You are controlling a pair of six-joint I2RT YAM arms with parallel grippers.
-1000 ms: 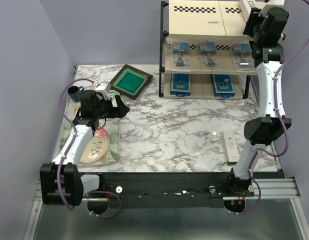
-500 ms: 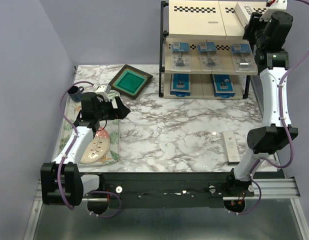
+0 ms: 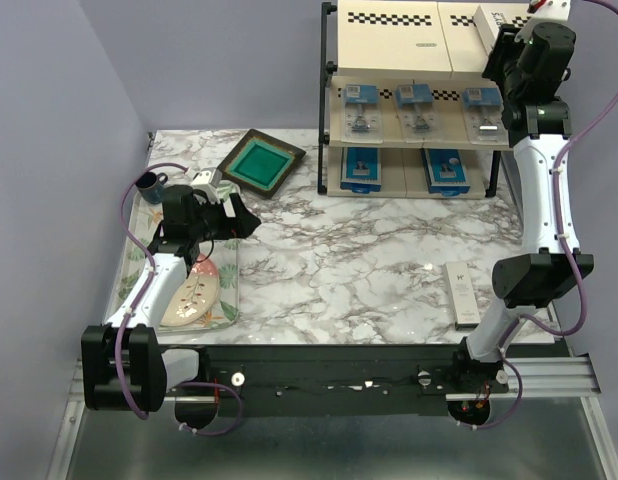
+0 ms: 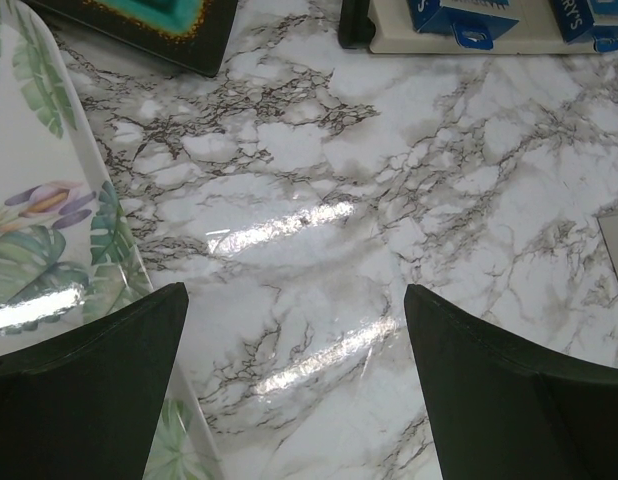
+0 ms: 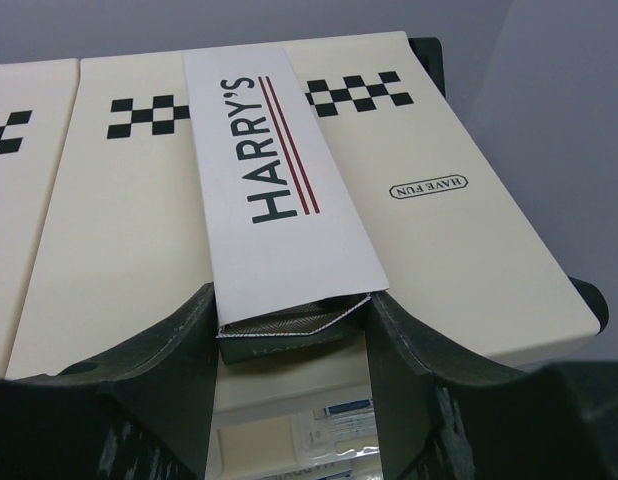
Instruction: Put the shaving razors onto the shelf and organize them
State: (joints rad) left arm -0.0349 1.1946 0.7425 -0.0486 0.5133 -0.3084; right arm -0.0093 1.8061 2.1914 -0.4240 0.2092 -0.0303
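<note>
White HARRY'S box lies lengthwise on the top board of the shelf, its near end pinched between the partly spread jaws of my right gripper; bare board runs beside it to the right edge. Three blister packs fill the middle tier, two dark-blue boxes the bottom; my right arm hides the top tier's right end. A second white box lies on the marble table near that arm's base. My left gripper hangs wide open, empty, over open marble beside the floral tray.
</note>
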